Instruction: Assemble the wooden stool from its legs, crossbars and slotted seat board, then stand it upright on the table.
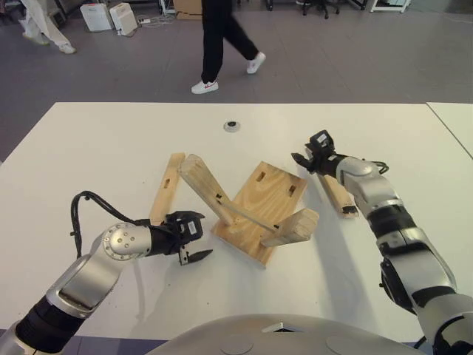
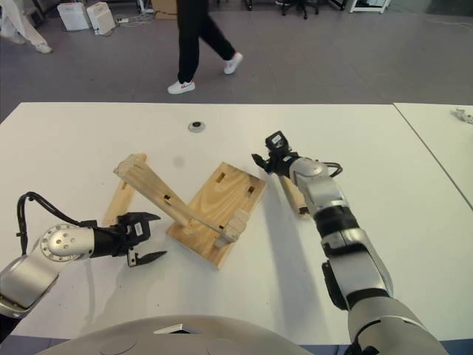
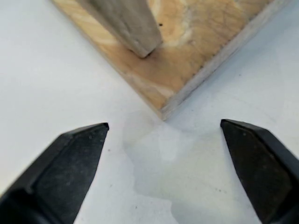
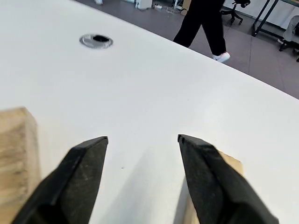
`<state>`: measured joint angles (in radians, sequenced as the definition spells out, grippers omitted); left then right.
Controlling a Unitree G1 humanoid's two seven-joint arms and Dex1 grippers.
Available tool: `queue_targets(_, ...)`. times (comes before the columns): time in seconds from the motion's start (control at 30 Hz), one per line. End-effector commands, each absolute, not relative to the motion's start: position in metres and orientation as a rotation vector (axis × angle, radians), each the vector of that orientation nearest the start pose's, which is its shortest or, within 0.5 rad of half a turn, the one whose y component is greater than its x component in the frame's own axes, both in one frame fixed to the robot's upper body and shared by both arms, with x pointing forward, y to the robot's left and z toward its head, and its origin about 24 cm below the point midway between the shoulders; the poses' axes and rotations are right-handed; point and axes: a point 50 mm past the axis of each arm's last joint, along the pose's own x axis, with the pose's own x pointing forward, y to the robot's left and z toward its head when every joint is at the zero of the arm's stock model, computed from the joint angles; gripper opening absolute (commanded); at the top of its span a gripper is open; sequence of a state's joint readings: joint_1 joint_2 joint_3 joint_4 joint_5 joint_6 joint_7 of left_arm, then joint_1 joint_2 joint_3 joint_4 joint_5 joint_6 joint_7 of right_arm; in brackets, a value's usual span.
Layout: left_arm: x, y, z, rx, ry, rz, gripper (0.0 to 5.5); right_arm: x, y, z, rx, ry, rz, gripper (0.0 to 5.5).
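Your left gripper (image 1: 204,237), fingers spread, sits at the seat board's (image 1: 267,188) near corner mid-table, likely to steady it; your right gripper (image 1: 304,160), also spread, hovers by a loose leg (image 1: 336,194).

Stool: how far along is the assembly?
Done: two legs joined by a crossbar sit on the flat seat board, seemingly slotted in. In hand: nothing; left hand open at the board's corner, right hand open by a loose leg. Left: that leg, a second loose leg, then standing it upright.
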<state>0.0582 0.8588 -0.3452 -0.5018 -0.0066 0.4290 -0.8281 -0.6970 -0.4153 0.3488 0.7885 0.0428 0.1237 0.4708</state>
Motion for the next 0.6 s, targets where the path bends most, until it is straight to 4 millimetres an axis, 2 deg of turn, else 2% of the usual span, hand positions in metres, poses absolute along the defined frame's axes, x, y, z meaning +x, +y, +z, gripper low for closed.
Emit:
queue_targets(0.03, 0.220, 0.152, 0.050, 0.845, 0.443, -1.034, 4.42, 0.358, -0.164, 0.043, -0.738, 0.458, 0.904, 2.80)
queue_targets(0.13, 0.254, 0.158, 0.043, 0.873, 0.396, -0.834, 4.42, 0.346, -0.174, 0.045, -0.616, 0.442, 1.071, 2.80)
queue_targets(0.2, 0.281, 0.174, 0.037, 0.935, 0.393, -0.657, 4.42, 0.335, -0.184, 0.043, -0.587, 0.420, 1.113, 2.80)
queue_targets(0.27, 0.294, 0.187, 0.031, 0.893, 0.391, -0.538, 4.42, 0.325, -0.187, 0.046, -0.561, 0.376, 1.130, 2.80)
queue_targets(0.37, 0.301, 0.192, 0.029, 0.828, 0.366, -0.527, 4.42, 0.317, -0.196, 0.061, -0.557, 0.297, 1.025, 2.80)
queue_targets(0.43, 0.303, 0.198, 0.041, 0.816, 0.322, -0.534, 4.42, 0.326, -0.209, 0.071, -0.541, 0.267, 0.861, 2.80)
queue_targets(0.53, 0.288, 0.188, 0.063, 0.737, 0.232, -0.641, 4.42, 0.343, -0.223, 0.072, -0.470, 0.276, 0.633, 2.80)
queue_targets(0.6, 0.272, 0.179, 0.067, 0.739, 0.230, -0.725, 4.42, 0.344, -0.228, 0.059, -0.492, 0.354, 0.595, 2.80)
